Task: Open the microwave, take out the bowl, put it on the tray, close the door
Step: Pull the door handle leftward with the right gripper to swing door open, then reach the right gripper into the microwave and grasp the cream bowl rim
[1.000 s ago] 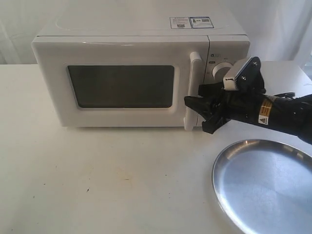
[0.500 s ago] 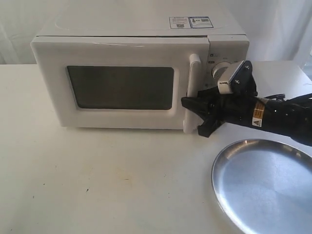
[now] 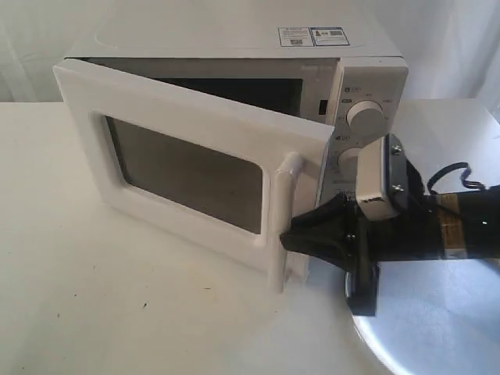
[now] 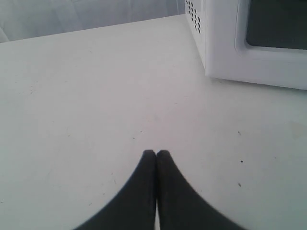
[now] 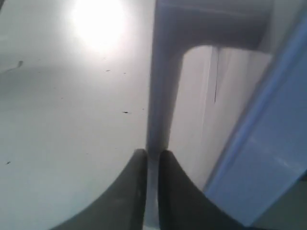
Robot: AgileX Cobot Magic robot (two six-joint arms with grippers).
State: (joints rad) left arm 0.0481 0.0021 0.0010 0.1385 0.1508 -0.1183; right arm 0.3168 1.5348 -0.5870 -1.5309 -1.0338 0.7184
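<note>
Right, the door [image 3: 195, 105] stands swung partway out from the microwave [image 3: 367, 86]. The cavity behind it is dark, so the bowl can't be made out. Right gripper [image 3: 291, 239] is clamped on the low end of the white bar handle [image 3: 280, 223]; the right wrist view shows the black fingers [image 5: 129, 191] pinching it. Shiny metal tray [image 3: 453, 344] sits in front of the microwave's knob side, partly covered by the arm and cut off at the frame edge. Left gripper [image 4: 156, 154] appears only in its own wrist view: pressed closed, empty, over the matte white table [image 4: 72, 96] beside the microwave's vented side wall.
</note>
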